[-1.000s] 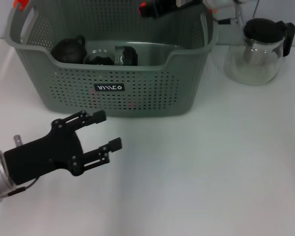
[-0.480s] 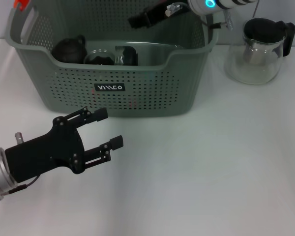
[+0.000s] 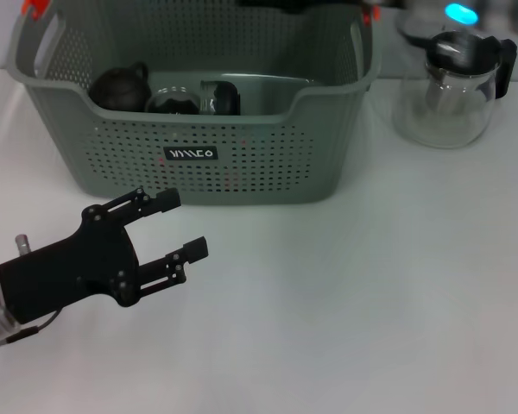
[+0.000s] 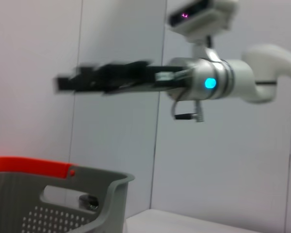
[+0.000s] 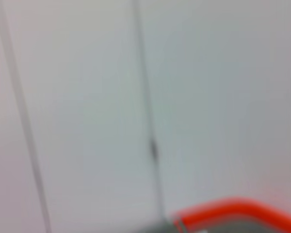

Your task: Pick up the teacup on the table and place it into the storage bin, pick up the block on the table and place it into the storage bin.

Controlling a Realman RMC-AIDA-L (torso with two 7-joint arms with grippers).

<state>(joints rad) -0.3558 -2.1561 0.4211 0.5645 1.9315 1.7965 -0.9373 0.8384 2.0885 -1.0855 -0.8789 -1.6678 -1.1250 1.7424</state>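
- The large grey-green perforated plastic storage bin (image 3: 198, 112) with orange handle clips fills the upper left and centre of the head view. A dark round teapot-like vessel (image 3: 121, 86), a glass cup-like item (image 3: 174, 101) and a dark cup (image 3: 223, 97) lie inside it along the near wall.
- No teacup or block shows on the white table (image 3: 371, 285); whether the dark cup is the task's teacup I cannot say for sure, and no block can be made out anywhere.
- The black left gripper (image 3: 174, 226) hovers at lower left of the head view, in front of the bin's near wall, fingers spread apart and holding nothing.
- The right gripper (image 4: 104, 77) appears at the top edge of the head view and in the left wrist view, across the upper middle, stretched out high above the bin's orange-clipped rim; motion blur hides its fingers, so I cannot tell whether they are released or clenched, or whether anything is held.
- Risk: if the right gripper carries something and lets go this high, the piece could strike the glassware in the bin, or bounce off the rim onto the table.
- Risk: the clear glass teapot with a black lid (image 3: 453, 86) stands at upper right, just beside the bin's right end; a right arm swinging back low on that side could clip it and tip it.
- Risk: the left gripper, moving forward, could nudge the bin's near wall and shift it.
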